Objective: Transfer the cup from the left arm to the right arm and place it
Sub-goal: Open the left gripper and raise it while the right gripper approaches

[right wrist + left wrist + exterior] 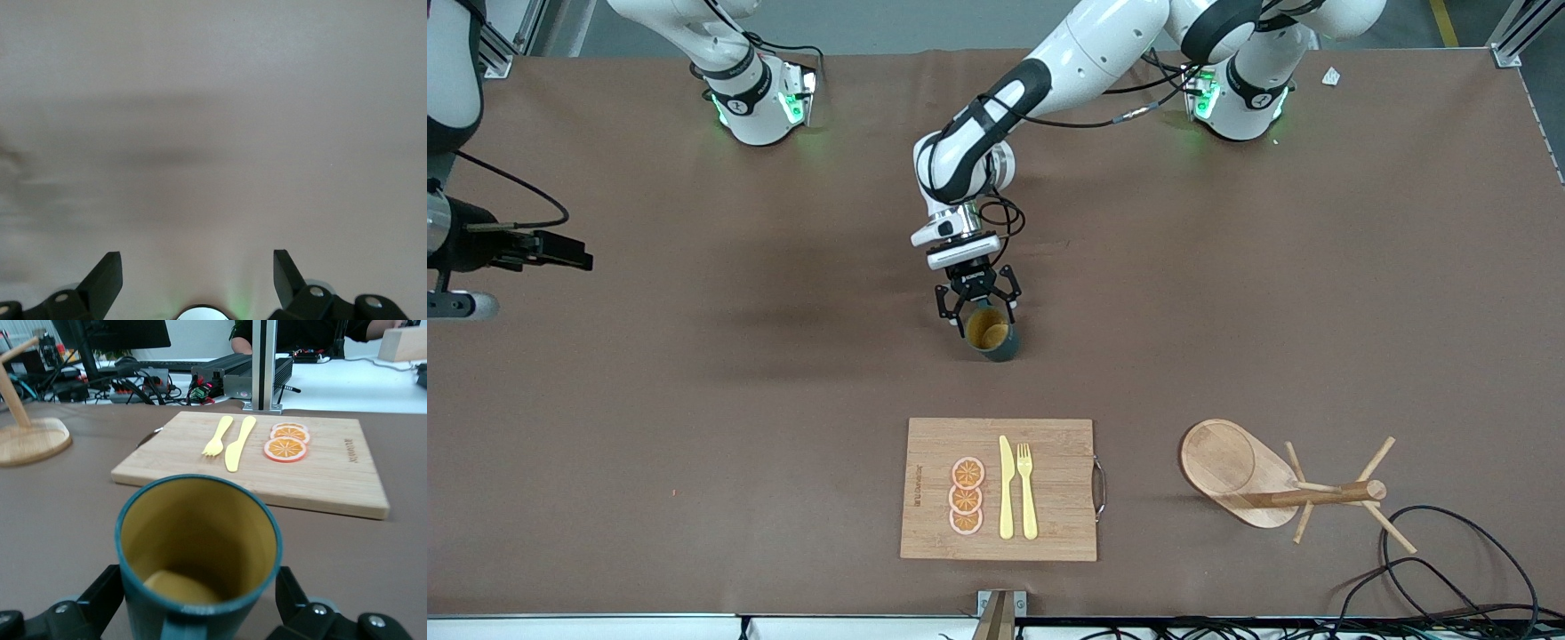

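Observation:
The cup [992,334] is dark teal-green with a mustard-yellow inside and stands on the brown table near its middle, mouth up. My left gripper [976,311] is drawing back from it, its fingers spread wide on either side of the cup's body. In the left wrist view the cup [198,540] fills the gap between the two black fingers [107,590], and its handle points toward the wrist. My right gripper [580,258] is open and empty, up over the right arm's end of the table; in the right wrist view [197,261] it sees only bare table.
A bamboo cutting board [1049,516] with a yellow knife, a fork and orange slices lies nearer to the front camera than the cup. A wooden peg rack [1280,484] stands upright toward the left arm's end. Cables run along the table's front corner.

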You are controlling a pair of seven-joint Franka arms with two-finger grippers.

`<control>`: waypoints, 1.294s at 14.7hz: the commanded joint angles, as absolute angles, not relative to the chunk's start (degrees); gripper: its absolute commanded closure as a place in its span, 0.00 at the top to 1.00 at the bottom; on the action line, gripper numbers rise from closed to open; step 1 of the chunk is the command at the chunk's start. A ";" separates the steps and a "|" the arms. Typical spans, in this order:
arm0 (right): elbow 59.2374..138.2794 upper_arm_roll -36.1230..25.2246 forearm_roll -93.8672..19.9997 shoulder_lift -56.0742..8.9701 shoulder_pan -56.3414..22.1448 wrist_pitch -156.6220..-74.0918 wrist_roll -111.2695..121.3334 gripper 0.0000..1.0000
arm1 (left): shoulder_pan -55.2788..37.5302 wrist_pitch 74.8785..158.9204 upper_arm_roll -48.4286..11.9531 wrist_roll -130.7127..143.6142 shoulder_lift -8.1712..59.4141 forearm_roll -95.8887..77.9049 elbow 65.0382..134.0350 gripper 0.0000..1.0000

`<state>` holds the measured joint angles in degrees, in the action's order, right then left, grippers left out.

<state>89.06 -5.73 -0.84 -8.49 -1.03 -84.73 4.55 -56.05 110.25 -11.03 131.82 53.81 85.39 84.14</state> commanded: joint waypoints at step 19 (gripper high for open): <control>98.94 -5.19 -12.73 -19.95 -29.52 -116.07 -37.08 1.00 | -53.72 98.70 -15.03 118.08 19.99 48.72 100.36 0.99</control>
<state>95.23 -4.63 -10.18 -20.21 -27.51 -111.55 -34.83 -57.55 97.44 -14.65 124.05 30.36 53.67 91.87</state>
